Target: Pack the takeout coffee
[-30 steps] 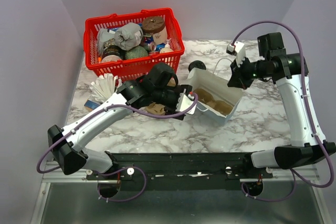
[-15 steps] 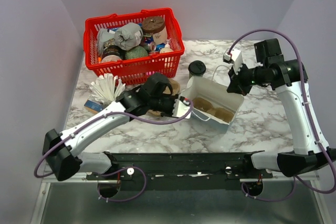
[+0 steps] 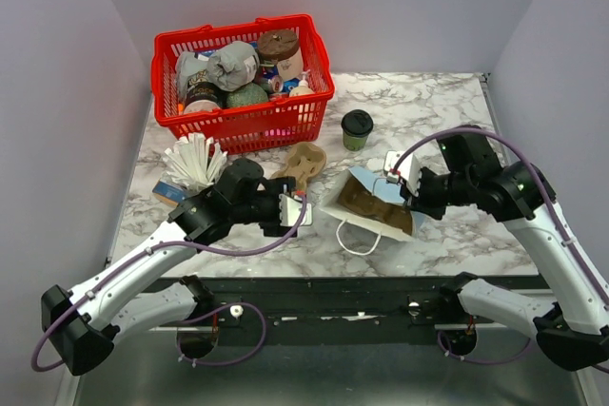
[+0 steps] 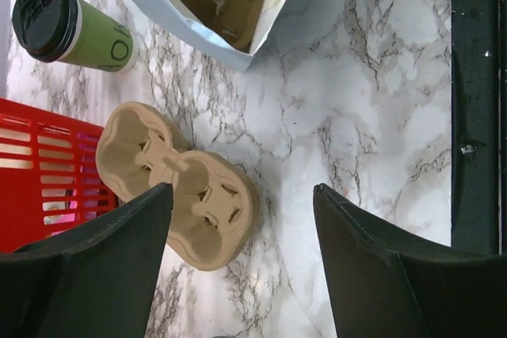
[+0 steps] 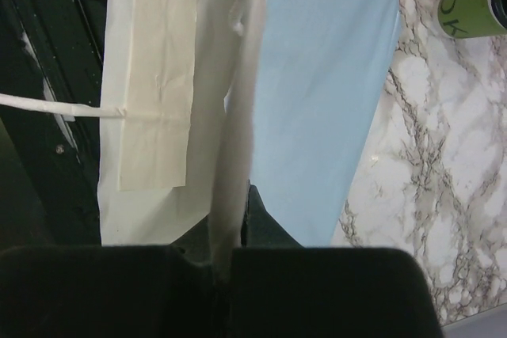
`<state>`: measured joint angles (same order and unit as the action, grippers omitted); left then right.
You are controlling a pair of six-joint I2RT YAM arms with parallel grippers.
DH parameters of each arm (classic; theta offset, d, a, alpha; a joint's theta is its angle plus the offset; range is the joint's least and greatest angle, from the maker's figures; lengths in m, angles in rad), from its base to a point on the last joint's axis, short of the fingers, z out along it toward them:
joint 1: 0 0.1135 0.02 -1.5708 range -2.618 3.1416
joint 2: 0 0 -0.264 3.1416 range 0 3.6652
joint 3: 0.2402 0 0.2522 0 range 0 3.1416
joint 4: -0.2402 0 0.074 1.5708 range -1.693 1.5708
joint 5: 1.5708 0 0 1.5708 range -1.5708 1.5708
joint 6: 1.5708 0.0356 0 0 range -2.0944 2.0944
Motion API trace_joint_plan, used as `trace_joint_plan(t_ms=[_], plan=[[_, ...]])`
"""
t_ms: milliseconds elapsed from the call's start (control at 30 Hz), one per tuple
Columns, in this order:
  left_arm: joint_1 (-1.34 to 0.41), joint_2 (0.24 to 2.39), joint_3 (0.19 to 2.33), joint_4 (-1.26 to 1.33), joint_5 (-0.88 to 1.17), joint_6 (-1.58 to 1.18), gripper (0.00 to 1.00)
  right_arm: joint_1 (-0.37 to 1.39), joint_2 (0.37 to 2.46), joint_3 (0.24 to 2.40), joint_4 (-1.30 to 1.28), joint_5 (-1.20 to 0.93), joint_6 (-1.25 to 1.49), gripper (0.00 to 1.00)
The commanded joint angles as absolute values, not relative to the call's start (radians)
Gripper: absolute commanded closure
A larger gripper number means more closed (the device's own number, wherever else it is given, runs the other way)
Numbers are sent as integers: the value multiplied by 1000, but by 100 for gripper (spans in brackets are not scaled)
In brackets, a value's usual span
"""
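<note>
At the right gripper (image 3: 409,199), the two fingers were pressed together on one thin wall of a paper bag (image 3: 366,204), pinching the paper edge between them; the right wrist view (image 5: 230,235) showed no gap beside the sheet. The bag (image 5: 325,85), white with a pale blue side, lay tilted on the marble table (image 3: 457,102) with its mouth turned away from this gripper, and a brown carrier (image 3: 360,199) showed inside it. Just across the bag's mouth, the left gripper (image 3: 292,210) was spread wide and held nothing: its dark fingers (image 4: 87,275) framed bare marble and touched no object. A second carrier (image 4: 178,184) of brown cardboard lay flat on the table just beyond the left fingertips, between them and the red basket (image 3: 243,116). The takeout coffee cup (image 3: 357,128), green with its black lid (image 4: 43,9) fitted, stood upright on the table outside the bag, beyond both grippers and clear of each; from the left wrist it appeared past the second carrier and beside the bag (image 4: 214,5), without touching either. In the right wrist view its green side (image 5: 475,7) and part of its black lid showed at the far corner.
</note>
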<state>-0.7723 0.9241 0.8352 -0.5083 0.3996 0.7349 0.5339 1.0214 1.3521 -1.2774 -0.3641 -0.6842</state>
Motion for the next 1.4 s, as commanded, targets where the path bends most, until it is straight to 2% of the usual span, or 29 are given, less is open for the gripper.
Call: trace_joint_plan(t_ms=[0,167,400,600,667,767,1000,1200,1300,1367], plan=[[-773,939,830,-460,354,678,20,551,1032,1364,-1243,-294,-696,99],[-773,927,824,-420,339,669,20,551,1035,1407,-1224,-262,-684,99],[-772,1008,926,-371,356,670,19,529,1048,1364,-1122,-149,-751,100],[-772,1068,997,-263,454,699,17,393,1143,1445,-1121,-251,-762,100],[-772,1110,1014,-172,465,674,9,373,1176,1465,-1127,-278,-778,100],[-772,1219,1124,-164,520,647,9,359,1204,1482,-1124,-294,-799,99],[-801,1397,1405,-164,637,552,12,338,1236,1493,-1118,-333,-770,99],[-903,1431,1447,-215,656,609,16,302,1249,1499,-1109,-368,-706,100],[-919,1436,1451,-221,660,600,21,285,1250,1502,-1108,-385,-681,100],[-926,1448,1468,-236,637,615,35,284,1249,1502,-1106,-390,-664,100]])
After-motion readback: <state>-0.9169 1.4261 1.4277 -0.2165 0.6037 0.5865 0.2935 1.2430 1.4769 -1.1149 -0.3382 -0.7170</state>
